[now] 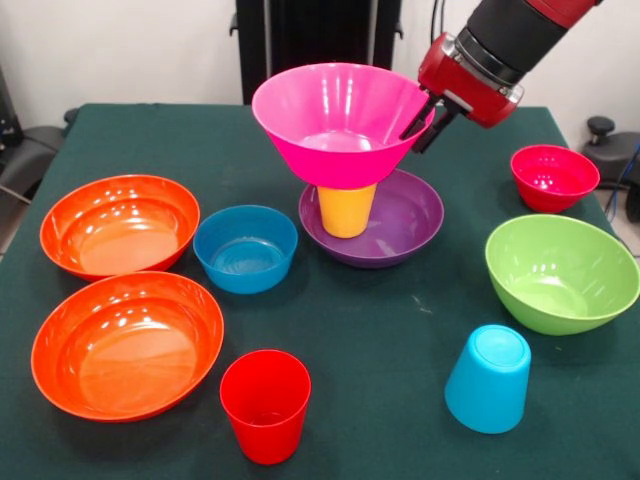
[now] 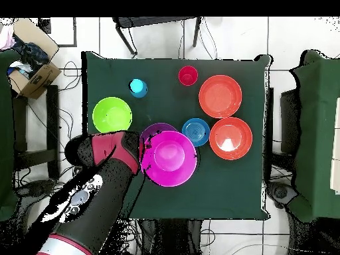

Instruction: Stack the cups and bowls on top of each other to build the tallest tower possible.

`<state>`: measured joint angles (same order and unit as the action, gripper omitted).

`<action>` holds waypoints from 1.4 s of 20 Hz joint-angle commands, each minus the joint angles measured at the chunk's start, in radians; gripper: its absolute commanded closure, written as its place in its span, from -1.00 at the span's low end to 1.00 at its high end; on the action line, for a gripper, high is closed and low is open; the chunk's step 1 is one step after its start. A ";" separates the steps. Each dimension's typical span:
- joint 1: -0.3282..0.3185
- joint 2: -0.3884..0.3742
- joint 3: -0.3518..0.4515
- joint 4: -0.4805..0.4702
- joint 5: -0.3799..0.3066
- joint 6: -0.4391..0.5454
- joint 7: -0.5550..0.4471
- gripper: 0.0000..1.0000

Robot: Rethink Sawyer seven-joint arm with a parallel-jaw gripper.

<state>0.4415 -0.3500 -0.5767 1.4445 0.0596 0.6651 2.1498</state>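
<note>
My gripper (image 1: 425,122) straddles the right rim of the large magenta bowl (image 1: 338,120), one finger inside and one outside, shut on it. The bowl's base sits at the mouth of the upright yellow cup (image 1: 346,210), which stands in the wide purple bowl (image 1: 405,222). In the overhead view the gripper (image 2: 143,154) is at the magenta bowl's (image 2: 169,158) left edge, and the bowl covers most of the purple bowl (image 2: 154,129). The red cup (image 1: 265,405) stands upright at the front. The light blue cup (image 1: 488,378) stands upside down at the front right.
Two large orange bowls (image 1: 120,222) (image 1: 127,343) lie at the left and a small blue bowl (image 1: 245,248) beside the purple one. The lime green bowl (image 1: 560,272) and small crimson bowl (image 1: 553,177) are at the right. Chairs and a cardboard box (image 2: 32,74) stand around the table.
</note>
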 commanded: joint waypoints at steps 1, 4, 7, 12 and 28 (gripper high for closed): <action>-0.001 0.024 0.083 -0.019 -0.018 0.065 0.101 1.00; -0.002 0.026 0.084 -0.017 -0.019 0.057 0.101 1.00; -0.001 0.030 0.082 -0.019 -0.021 0.055 0.102 1.00; -0.009 0.039 0.087 -0.022 -0.021 0.042 0.099 1.00; -0.017 0.042 0.088 -0.027 -0.025 0.038 0.090 1.00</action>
<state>0.4415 -0.3496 -0.5769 1.4445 0.0596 0.6651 2.1498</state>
